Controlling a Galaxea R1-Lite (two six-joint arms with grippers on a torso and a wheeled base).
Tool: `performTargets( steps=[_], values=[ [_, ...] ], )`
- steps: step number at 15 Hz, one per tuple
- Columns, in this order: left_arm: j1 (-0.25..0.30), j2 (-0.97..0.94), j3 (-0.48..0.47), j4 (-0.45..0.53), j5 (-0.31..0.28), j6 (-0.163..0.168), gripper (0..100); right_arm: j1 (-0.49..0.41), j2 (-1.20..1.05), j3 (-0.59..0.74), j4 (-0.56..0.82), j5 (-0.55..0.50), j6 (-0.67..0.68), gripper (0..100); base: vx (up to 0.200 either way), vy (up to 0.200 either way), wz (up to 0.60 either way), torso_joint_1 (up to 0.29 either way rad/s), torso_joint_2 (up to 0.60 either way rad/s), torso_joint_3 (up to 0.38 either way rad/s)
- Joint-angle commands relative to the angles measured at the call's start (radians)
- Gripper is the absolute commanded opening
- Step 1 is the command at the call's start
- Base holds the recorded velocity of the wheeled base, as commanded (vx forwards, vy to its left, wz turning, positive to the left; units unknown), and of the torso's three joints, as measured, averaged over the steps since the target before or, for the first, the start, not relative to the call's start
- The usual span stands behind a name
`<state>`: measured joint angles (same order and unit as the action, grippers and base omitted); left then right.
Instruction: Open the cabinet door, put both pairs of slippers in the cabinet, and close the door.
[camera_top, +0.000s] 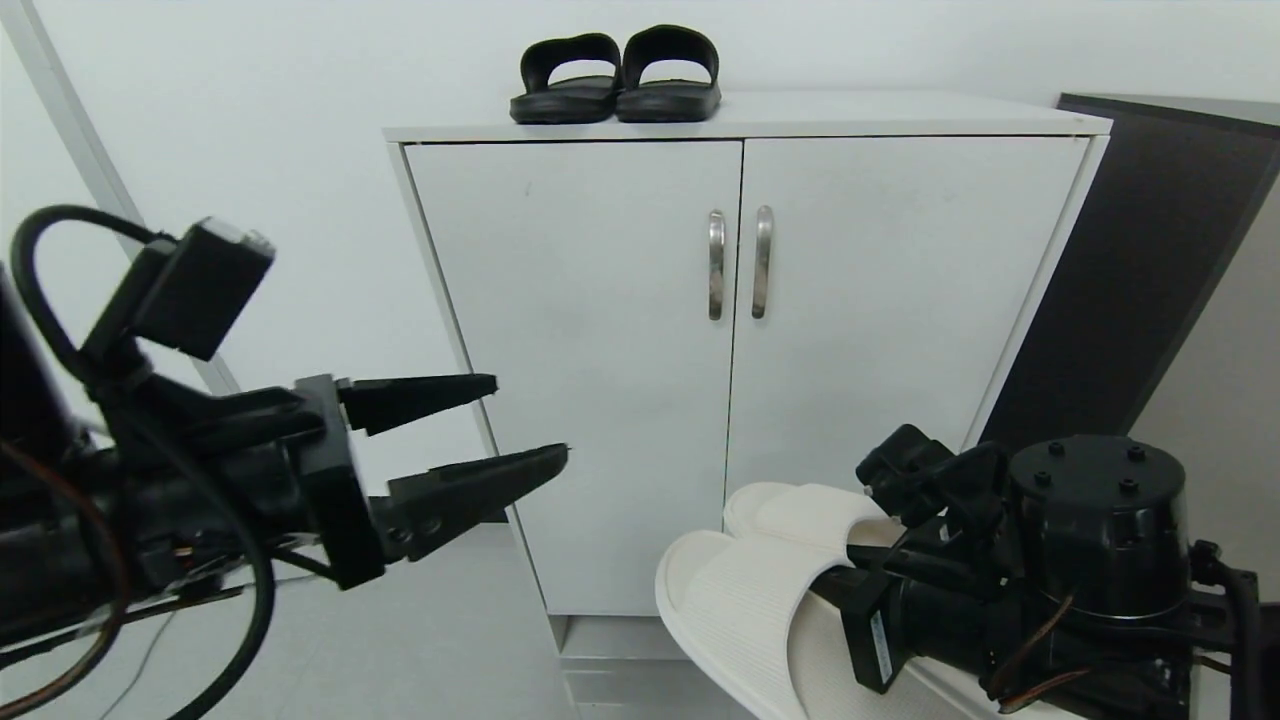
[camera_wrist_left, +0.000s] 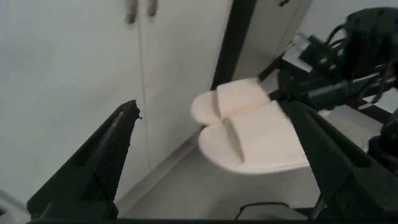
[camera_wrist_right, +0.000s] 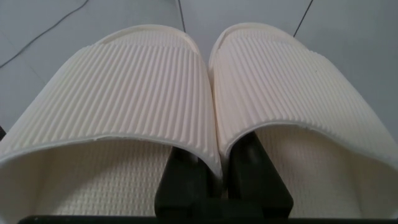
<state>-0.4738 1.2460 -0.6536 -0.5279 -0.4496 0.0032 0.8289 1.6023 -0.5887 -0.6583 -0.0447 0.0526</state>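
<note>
Cabinet (camera_top: 600, 400) w/ both doors shut, the two handles (camera_top: 716, 265) side by side in the middle. Black slippers (camera_top: 617, 80) sit on top of it, near the front edge, a bit left of center. Left gripper (camera_top: 530, 416) is near-left, in front of the left door, fingers spread wide w/ nothing between 'em. Right gripper (camera_wrist_right: 222, 180) is near-right, pinching the white slippers (camera_top: 750, 590) together by their inner walls, one finger in each, toes toward the right door's lower part.
</note>
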Motion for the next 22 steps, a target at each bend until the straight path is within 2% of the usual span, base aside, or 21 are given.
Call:
performTargets(
  steps=[1,3,4,8,9,11,13,15,17,18,19,22],
  values=[
    [-0.083,0.173,-0.101,-0.058,0.003,-0.042,100,-0.001,0.008,0.0,-0.001,0.0,0.001,0,0.0,0.0,0.0,0.0,0.0,0.0],
    [-0.104,0.26,-0.189,-0.121,-0.003,-0.124,100,-0.005,0.013,0.001,-0.001,-0.001,0.001,0,0.0,0.0,0.0,0.0,0.0,0.0],
    [-0.104,0.296,-0.231,-0.124,-0.004,-0.147,100,-0.007,0.014,0.001,-0.001,0.0,0.001,0,0.0,0.0,0.0,0.0,0.0,0.0],
    [-0.114,0.409,-0.36,-0.119,-0.078,-0.15,100,-0.014,0.016,0.001,-0.001,0.0,0.001,0,0.0,0.0,0.0,0.0,0.0,0.0],
    [-0.124,0.492,-0.452,-0.118,-0.103,-0.157,100,-0.021,0.016,0.001,-0.001,-0.001,0.0,0,0.0,0.0,0.0,0.0,0.0,0.0],
    [-0.135,0.576,-0.58,-0.092,-0.11,-0.207,100,-0.027,0.016,0.003,-0.001,0.0,0.001,0,0.0,0.0,0.0,0.0,0.0,0.0],
    [-0.135,0.618,-0.687,-0.034,-0.147,-0.266,100,-0.033,0.016,0.003,-0.001,0.002,0.001,0,0.0,0.0,0.0,0.0,0.0,0.0],
    [-0.135,0.653,-0.771,0.031,-0.179,-0.287,100,-0.033,0.016,0.003,-0.001,0.002,0.001,0,0.0,0.0,0.0,0.0,0.0,0.0],
    [-0.135,0.696,-0.834,0.049,-0.169,-0.302,100,-0.033,0.018,0.003,-0.001,0.003,0.001,0,0.0,0.0,0.0,0.0,0.0,0.0],
    [-0.135,0.718,-0.863,0.051,-0.144,-0.308,100,-0.034,0.021,0.003,-0.001,0.003,0.001,0,0.0,0.0,0.0,0.0,0.0,0.0],
    [-0.144,0.736,-0.894,0.052,-0.095,-0.308,100,-0.034,0.024,0.003,-0.001,0.003,0.001,0,0.0,0.0,0.0,0.0,0.0,0.0],
    [-0.144,0.744,-0.937,0.086,-0.035,-0.308,100,-0.034,0.03,0.003,-0.001,0.003,0.001,0,0.0,0.0,0.0,0.0,0.0,0.0]
  ],
)
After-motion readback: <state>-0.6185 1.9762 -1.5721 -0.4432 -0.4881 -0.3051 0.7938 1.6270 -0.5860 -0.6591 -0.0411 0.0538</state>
